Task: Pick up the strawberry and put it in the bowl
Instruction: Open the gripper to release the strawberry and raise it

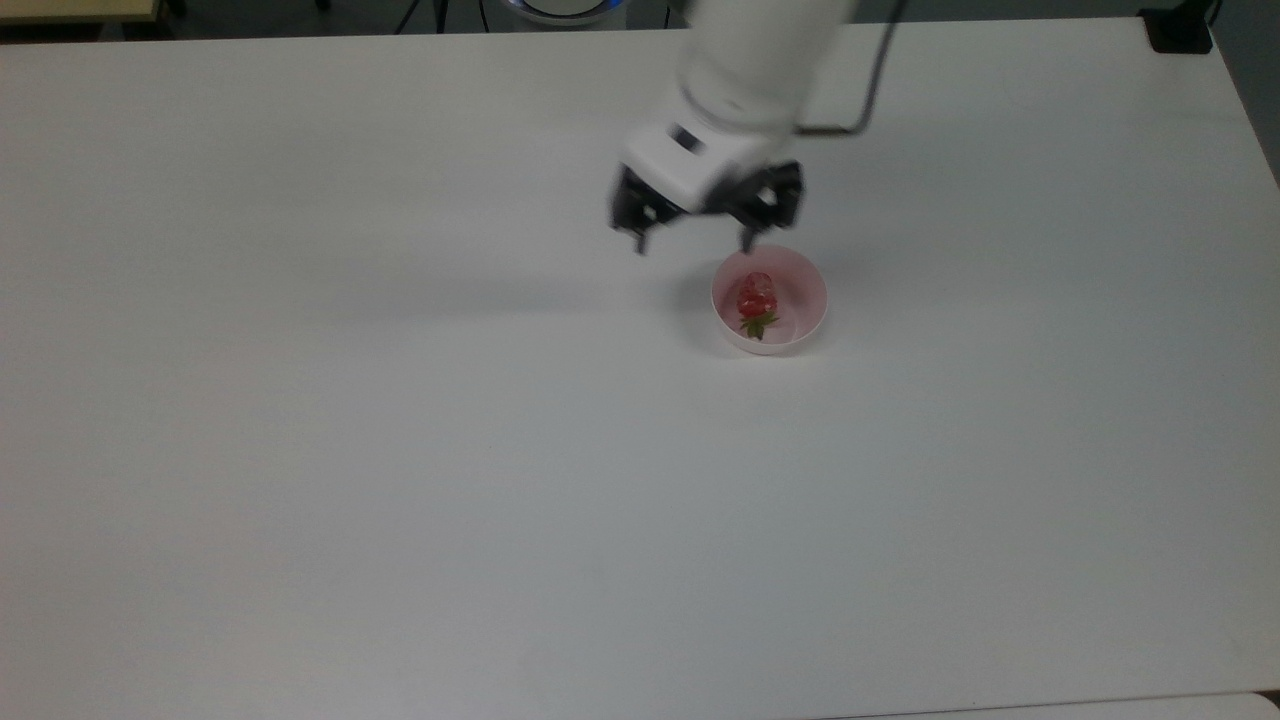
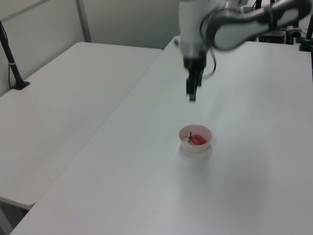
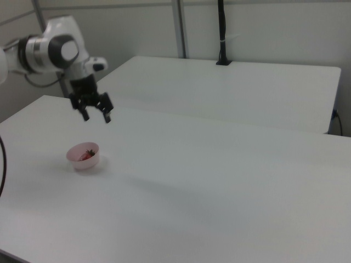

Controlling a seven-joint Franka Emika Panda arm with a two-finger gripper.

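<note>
White table (image 1: 400,450) takes up most of the top view; its near edge is cut off along the bottom and its right edge runs out of frame at the top view's right. Second white table (image 2: 63,98) sits alongside it on the left view's left, with a narrow seam between the two. Black post (image 3: 222,33) stands clamped at the far side of that second table in the right view.

Arm (image 2: 230,22): upper links are cut off at the frame top in the top view and left view, and motion-blurred, so joint detail is hard to make out. Right view shows the white wrist section more fully.

Gripper (image 1: 693,240) hangs above the table, holding nothing, fingers spread wide apart; both black fingers (image 3: 108,116) are visible in the right view with a clear gap. In the left view the gripper (image 2: 192,93) is seen edge-on, so the gap can't be read there. It sits near the bowl, off toward the top view's upper left, not over it.

Bowl (image 1: 805,320) is pink, upright, well in from every table edge, with open surface all round.

Strawberry (image 1: 753,297) lies inside the bowl, green cap toward the bottom of the top view. In the right view the strawberry (image 3: 85,155) is partly hidden by the bowl wall (image 3: 82,163).
</note>
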